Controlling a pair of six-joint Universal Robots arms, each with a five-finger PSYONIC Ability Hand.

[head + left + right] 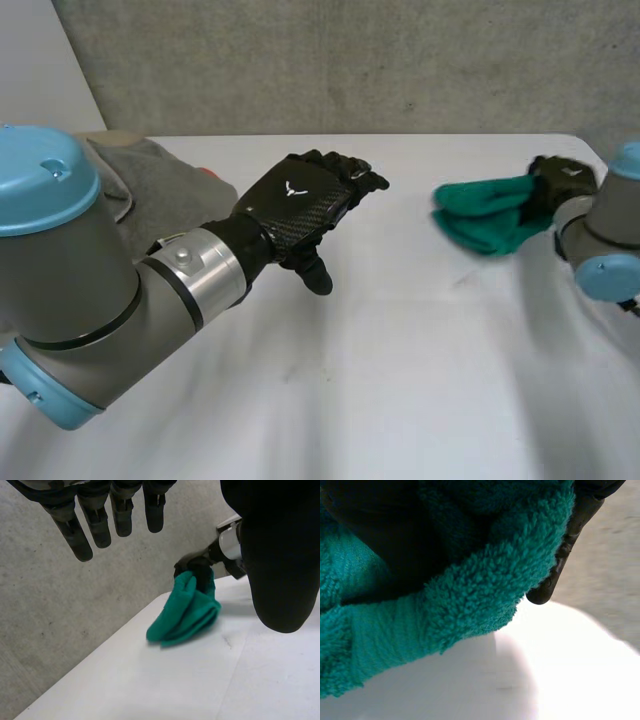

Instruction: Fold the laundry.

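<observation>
Gripping bunched green towel [487, 215] above table [400, 380], R robot hand [565, 175] had fingers curled round it; L robot hand [300, 205] hovered w/ fingers straight, empty. Grey cloth [150, 180] partly hidden behind L arm [80, 300].

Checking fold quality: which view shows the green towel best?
Left wrist view: the whole green towel, bunched, with the right hand gripping one end. Head view shows it smaller; right wrist view, its pile up close.

White table [380, 380], grey wall [400, 60]
</observation>
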